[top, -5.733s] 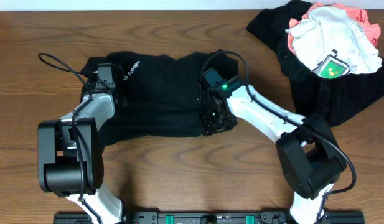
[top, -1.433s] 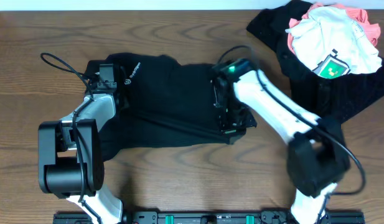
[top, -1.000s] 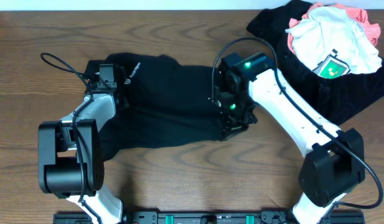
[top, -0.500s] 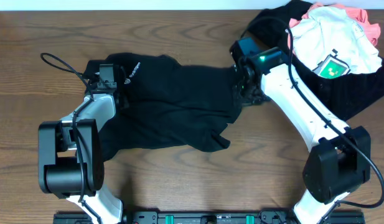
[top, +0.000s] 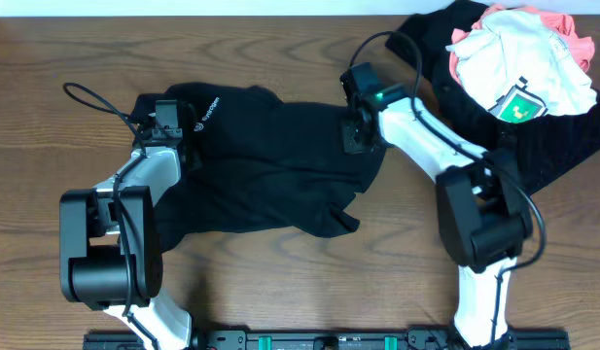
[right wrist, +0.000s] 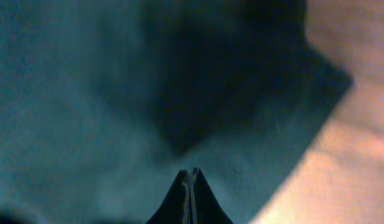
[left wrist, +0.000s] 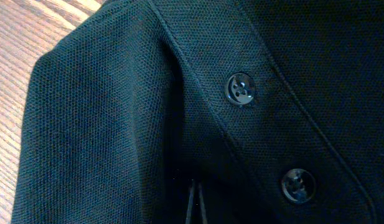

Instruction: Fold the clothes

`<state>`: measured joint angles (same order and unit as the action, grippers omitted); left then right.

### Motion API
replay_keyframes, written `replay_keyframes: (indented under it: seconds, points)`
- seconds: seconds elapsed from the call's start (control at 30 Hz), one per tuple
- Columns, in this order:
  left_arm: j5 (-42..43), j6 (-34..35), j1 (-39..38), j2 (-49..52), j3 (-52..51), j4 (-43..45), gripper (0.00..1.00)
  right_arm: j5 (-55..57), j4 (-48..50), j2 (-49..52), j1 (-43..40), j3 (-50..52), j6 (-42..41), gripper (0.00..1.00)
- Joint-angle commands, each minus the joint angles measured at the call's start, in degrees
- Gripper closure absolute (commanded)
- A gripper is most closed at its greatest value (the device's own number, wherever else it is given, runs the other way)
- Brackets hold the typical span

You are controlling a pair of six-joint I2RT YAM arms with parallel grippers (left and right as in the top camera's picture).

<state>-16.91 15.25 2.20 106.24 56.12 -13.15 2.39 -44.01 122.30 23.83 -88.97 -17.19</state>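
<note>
A black shirt (top: 270, 165) with small white lettering (top: 207, 110) lies spread and rumpled across the middle of the wooden table. My left gripper (top: 168, 124) rests at its left end, near the collar. In the left wrist view its tips (left wrist: 193, 196) are shut in a dark fold of the shirt beside the buttoned placket (left wrist: 241, 88). My right gripper (top: 355, 139) sits at the shirt's upper right edge. Its tips (right wrist: 192, 177) are pressed together over the blurred black fabric (right wrist: 117, 124), with nothing visible between them.
A heap of clothes lies at the back right: a white garment with green print (top: 518, 58) and a coral-pink one (top: 572, 34) on top of another black garment (top: 533, 146). A cable (top: 95, 102) loops left of the left arm. Bare wood (right wrist: 353, 155) shows right of the shirt.
The right arm has swung from the shirt's lower right corner up to its upper right edge, and its jaws have shut. The shirt's right side now lies spread further out. The left arm has not moved.
</note>
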Motion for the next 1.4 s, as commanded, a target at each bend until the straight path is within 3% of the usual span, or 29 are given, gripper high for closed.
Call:
replay_keyframes:
  seconds: [0.0,0.47,0.9,1.1,1.37]
  points:
    - [1.38,0.72,0.5,2.29,-2.64,-1.75,0.94,2.78,2.73,2.36,-0.39,0.35,1.88,0.99]
    - [1.4,0.72,0.5,2.29,-2.64,-2.91,0.94,4.9,14.93,13.97,-6.73,-3.39,3.15,0.99]
    - [1.4,0.7,0.5,2.29,-2.64,-2.84,0.94,4.13,15.43,24.7,-9.22,-23.63,8.22,0.99]
    - [1.4,0.7,0.5,2.21,-1.97,-2.69,0.94,1.64,3.19,20.33,-9.38,-32.28,5.44,0.99]
    - [1.4,0.7,0.5,-0.07,-1.77,-2.67,0.94,-2.62,-23.47,6.25,-6.75,-34.6,5.7,0.97]
